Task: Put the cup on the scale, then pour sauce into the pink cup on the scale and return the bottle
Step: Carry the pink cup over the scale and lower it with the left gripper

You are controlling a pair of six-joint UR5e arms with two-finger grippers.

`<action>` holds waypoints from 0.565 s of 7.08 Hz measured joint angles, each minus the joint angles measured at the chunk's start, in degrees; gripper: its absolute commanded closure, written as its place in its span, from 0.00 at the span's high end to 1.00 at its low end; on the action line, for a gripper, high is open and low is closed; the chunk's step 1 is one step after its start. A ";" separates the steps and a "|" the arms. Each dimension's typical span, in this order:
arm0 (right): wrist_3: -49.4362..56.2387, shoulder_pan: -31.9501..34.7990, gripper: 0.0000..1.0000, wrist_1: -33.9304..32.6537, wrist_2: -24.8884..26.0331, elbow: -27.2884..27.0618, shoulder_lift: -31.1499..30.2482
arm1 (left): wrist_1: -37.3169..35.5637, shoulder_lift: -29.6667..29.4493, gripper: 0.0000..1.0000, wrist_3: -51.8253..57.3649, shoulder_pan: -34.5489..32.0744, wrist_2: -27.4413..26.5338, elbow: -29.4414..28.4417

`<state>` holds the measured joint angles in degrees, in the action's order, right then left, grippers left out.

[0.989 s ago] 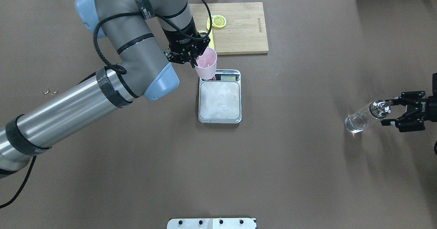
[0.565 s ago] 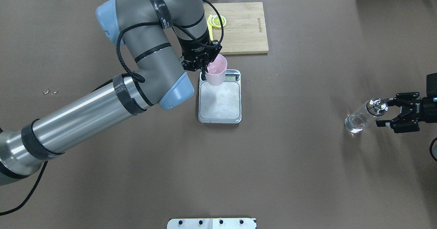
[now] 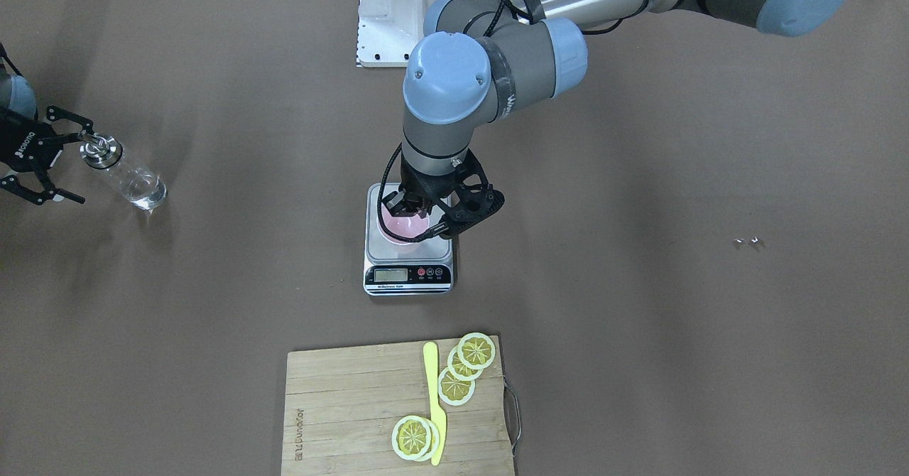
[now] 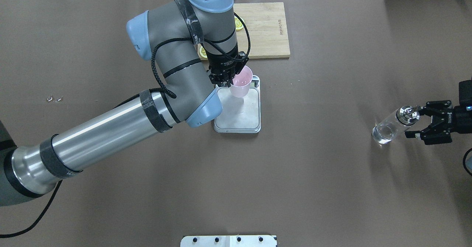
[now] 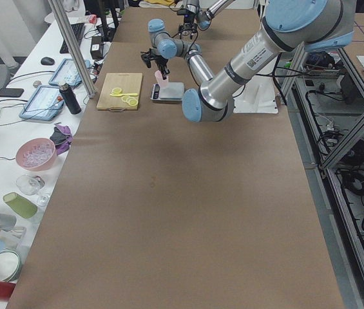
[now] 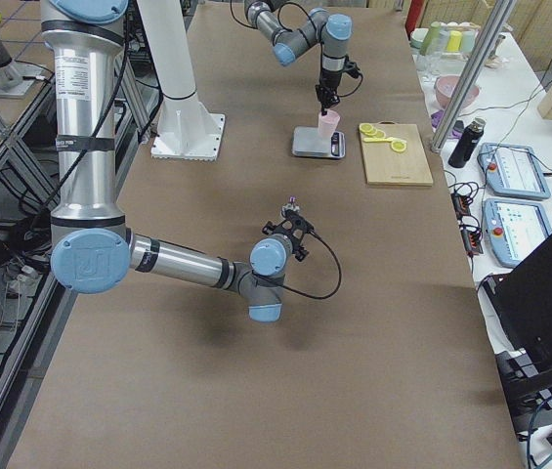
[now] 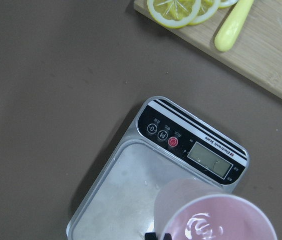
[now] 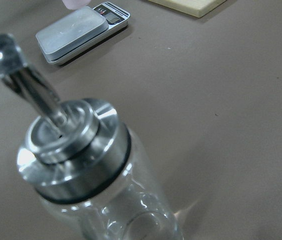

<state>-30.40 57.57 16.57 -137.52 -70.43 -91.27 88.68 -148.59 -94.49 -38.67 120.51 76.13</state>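
Front-facing: left gripper (image 3: 419,219) pinches the pink cup (image 3: 403,230) by its rim over the digital scale (image 3: 408,275), near its display end; let go off-centre, the cup could tip or hide the readout. Overhead: right gripper (image 4: 416,121) gapes wide around the glass bottle (image 4: 387,131) at its spout, bottle standing well apart from the scale. Right wrist: closing that high on the narrow cap risks toppling it.

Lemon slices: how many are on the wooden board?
5 lemon slices on the board: three overlap beside the yellow knife, two near its other end. More could hide underneath.
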 measured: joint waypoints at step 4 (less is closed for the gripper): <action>-5.71 -0.43 1.00 6.09 -0.06 0.41 -0.54 | 1.86 0.16 0.00 0.19 1.97 -0.21 -0.30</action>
<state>-36.11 57.14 22.67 -137.58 -70.03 -91.81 90.54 -148.43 -94.31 -36.70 120.30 75.83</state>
